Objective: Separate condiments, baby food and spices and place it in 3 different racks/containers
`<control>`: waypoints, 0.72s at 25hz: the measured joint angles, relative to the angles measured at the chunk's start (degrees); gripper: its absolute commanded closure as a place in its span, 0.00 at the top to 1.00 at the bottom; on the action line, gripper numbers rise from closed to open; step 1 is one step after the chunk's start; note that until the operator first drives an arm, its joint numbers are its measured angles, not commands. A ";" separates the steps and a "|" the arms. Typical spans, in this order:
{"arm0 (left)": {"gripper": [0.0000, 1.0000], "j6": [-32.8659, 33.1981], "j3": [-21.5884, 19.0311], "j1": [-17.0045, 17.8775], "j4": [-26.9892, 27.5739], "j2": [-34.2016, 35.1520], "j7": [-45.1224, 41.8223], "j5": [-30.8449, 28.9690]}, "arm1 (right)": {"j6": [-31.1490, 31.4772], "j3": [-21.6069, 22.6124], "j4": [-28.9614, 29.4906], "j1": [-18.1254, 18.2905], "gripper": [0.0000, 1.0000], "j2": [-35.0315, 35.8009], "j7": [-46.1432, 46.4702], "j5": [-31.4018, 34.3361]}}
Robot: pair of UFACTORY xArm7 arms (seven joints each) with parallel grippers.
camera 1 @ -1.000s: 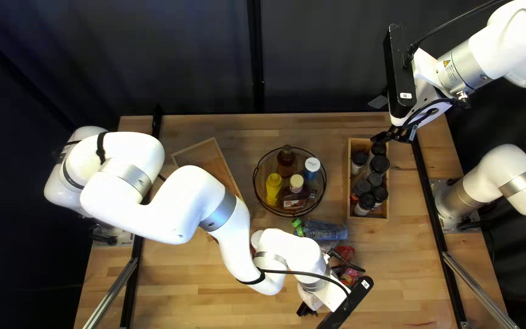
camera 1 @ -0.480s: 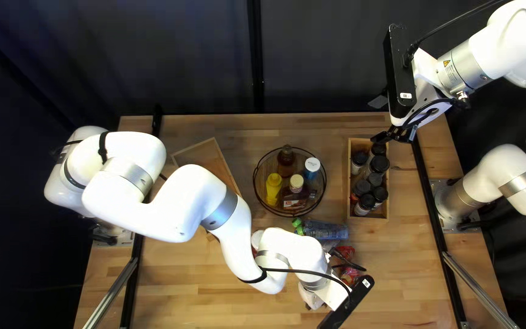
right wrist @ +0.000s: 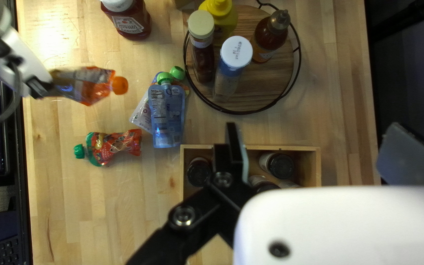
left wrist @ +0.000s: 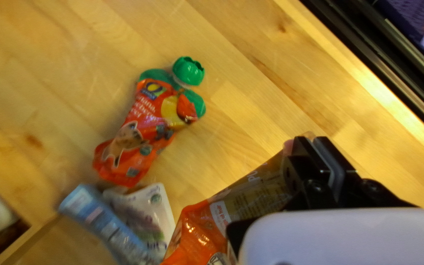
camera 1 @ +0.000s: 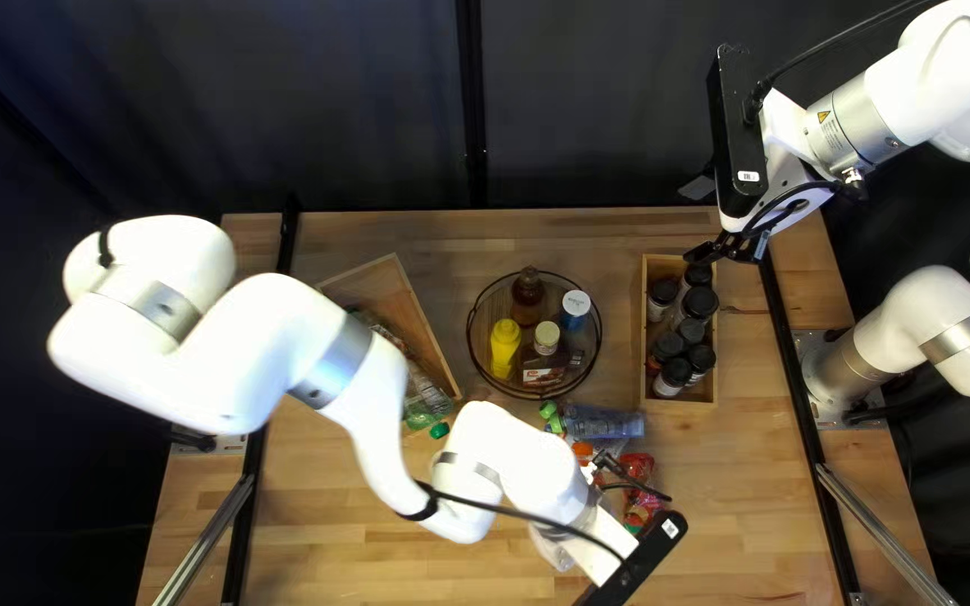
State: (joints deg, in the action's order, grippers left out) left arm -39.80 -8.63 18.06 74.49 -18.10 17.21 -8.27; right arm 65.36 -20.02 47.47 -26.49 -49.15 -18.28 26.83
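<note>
The left gripper (left wrist: 313, 139) has its jaws clamped on one end of the orange-capped pouch (left wrist: 202, 221), which appears lifted, below the centre of the top left view. That grip takes only the end, so the capped part hangs free; a quick swing could twist the pouch or work it loose.

Its likely goal is the tilted wooden box (camera 1: 396, 282), left of centre in the top left view, already holding pouches. A green cap (camera 1: 439, 430) shows at its lower corner, so a pouch laid on the heap might slide off or snag. The upright ketchup bottle (right wrist: 132, 22) stands on the desk (camera 1: 328, 528) near the probable path, and a low carry could topple it.

The right gripper (right wrist: 312, 125) has its jaws wide apart and empty above the spice box (right wrist: 315, 169); lowering there unplanned might jostle the jars
</note>
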 measured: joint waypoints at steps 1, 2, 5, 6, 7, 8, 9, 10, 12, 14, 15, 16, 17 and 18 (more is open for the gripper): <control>0.00 -1.05 0.16 0.55 -0.76 1.31 -1.46 -1.04 | 0.00 0.00 0.00 0.00 1.00 0.00 0.00 0.00; 0.00 -2.01 0.26 0.98 -1.46 2.42 -2.72 -1.96 | 0.00 0.00 0.00 0.00 1.00 0.00 0.00 0.00; 0.00 -4.96 0.38 2.01 -3.95 6.61 -6.81 -4.55 | 0.00 0.00 0.00 0.00 1.00 0.00 0.00 0.00; 0.00 -5.97 0.38 2.32 -5.26 8.49 -8.36 -5.46 | 0.00 0.00 0.00 0.00 1.00 0.00 0.00 0.00; 0.00 -6.81 0.32 2.50 -6.62 10.32 -9.76 -6.25 | 0.00 0.00 0.00 0.00 1.00 0.00 0.00 0.00; 0.00 -7.53 0.27 2.62 -8.17 12.23 -11.13 -6.98 | 0.00 0.00 0.00 0.00 1.00 0.00 0.00 0.00; 0.00 -8.14 0.24 2.67 -9.95 14.23 -12.45 -7.67 | 0.00 0.00 0.00 0.00 1.00 0.00 0.00 0.00; 0.00 -8.65 0.21 2.68 -11.86 16.28 -13.84 -8.35 | 0.00 0.00 0.00 0.00 1.00 0.00 0.00 0.00; 0.00 -9.33 0.27 2.46 -15.29 19.84 -16.15 -9.35 | 0.00 0.00 0.00 0.00 1.00 0.00 0.00 0.00; 0.00 -9.81 0.65 1.87 -19.61 24.08 -17.95 -10.06 | 0.00 0.00 0.00 0.00 1.00 0.00 0.00 0.00; 0.00 -9.91 0.94 1.49 -21.78 26.16 -18.63 -10.30 | 0.00 0.00 0.00 0.00 1.00 0.00 0.00 0.00; 0.00 -9.94 1.31 1.07 -23.97 28.24 -19.11 -10.50 | 0.00 0.00 0.00 0.00 1.00 0.00 0.00 0.00; 0.00 -9.92 1.72 0.66 -26.19 30.35 -19.47 -10.65 | 0.00 0.00 0.00 0.00 1.00 0.00 0.00 0.00; 0.00 -9.84 2.17 0.22 -28.36 32.43 -19.75 -10.82 | 0.00 0.00 0.00 0.00 1.00 0.00 0.00 0.00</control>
State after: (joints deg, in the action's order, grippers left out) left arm -49.63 -6.45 18.29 46.13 14.33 -2.53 -19.10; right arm 65.36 -20.02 47.47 -26.49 -49.15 -18.28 26.83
